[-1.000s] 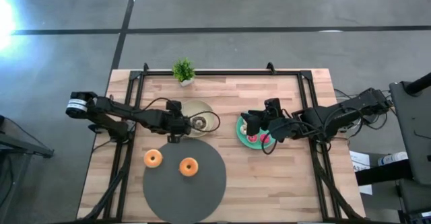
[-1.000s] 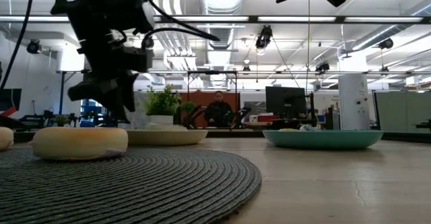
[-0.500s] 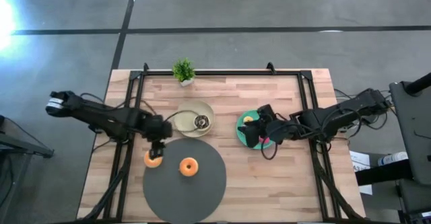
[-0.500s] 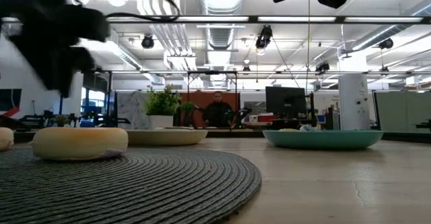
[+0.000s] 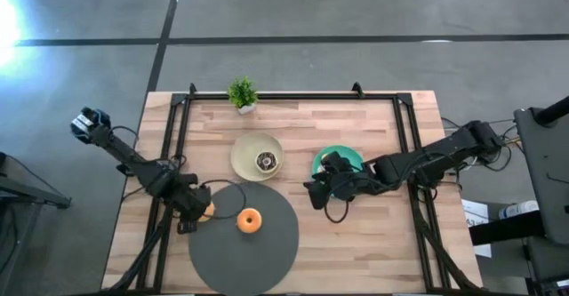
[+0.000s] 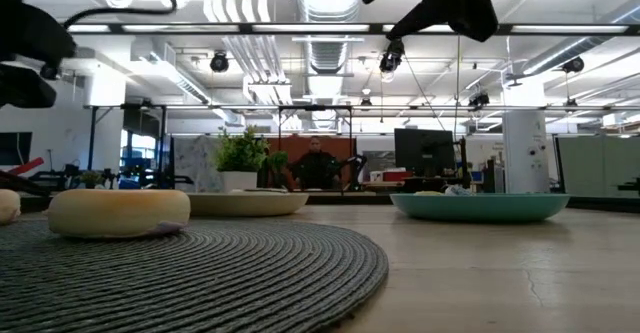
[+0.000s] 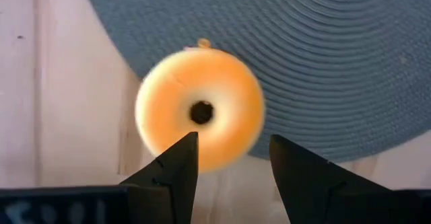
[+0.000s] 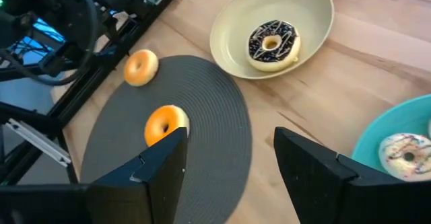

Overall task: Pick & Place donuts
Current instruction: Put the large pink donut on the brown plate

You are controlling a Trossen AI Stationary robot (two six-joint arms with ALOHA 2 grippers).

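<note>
An orange-tan donut (image 7: 200, 116) lies across the left edge of the dark grey mat (image 5: 267, 252); it also shows in the high view (image 5: 207, 211). My left gripper (image 7: 232, 150) hangs open just above it, one finger over its middle and the other past its edge, touching nothing; in the high view it is at the mat's left edge (image 5: 192, 212). A second orange donut (image 5: 249, 220) lies on the mat. A brown-frosted donut (image 8: 272, 44) lies in the beige plate (image 5: 244, 149). My right gripper (image 5: 313, 194) is open and empty, between the teal plate (image 5: 348, 154) and the mat.
A light-frosted donut (image 8: 404, 153) lies in the teal plate (image 8: 387, 126). A small potted plant (image 5: 242, 93) stands at the table's far edge. Black frame rails run along the table's left and right sides. Bare wood lies near and right of the mat.
My left gripper has gone from beside the beige plate toward the table's near left, and now stands over the orange donut at the mat's left edge. My right gripper has left the teal plate and gone left and nearer, toward the mat. The donuts have not moved.
</note>
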